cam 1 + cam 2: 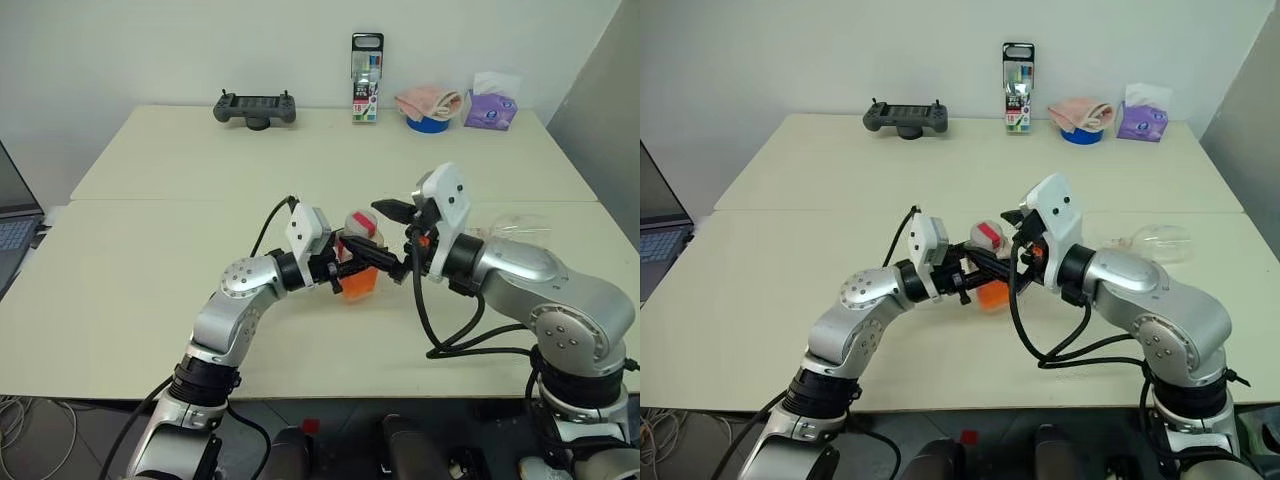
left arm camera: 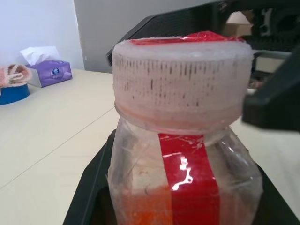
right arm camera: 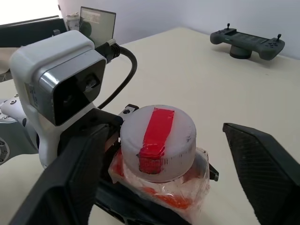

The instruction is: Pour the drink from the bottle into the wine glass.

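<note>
Your left end effector (image 1: 345,268) pinches the bottle (image 1: 360,262) above the counter (image 1: 150,250), drink (image 1: 358,284) low inside, while your right end effector (image 3: 164,159) stands spread on both sides of its cap (image 3: 158,140), and the glass (image 1: 1155,243) lies beyond your right arm.

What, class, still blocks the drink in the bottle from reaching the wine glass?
The cap, white with a red strip, is still on the bottle, which the left claw holds, so the drink cannot leave. The right claw is open around the cap. The wine glass lies beyond the right arm, on the table.
</note>
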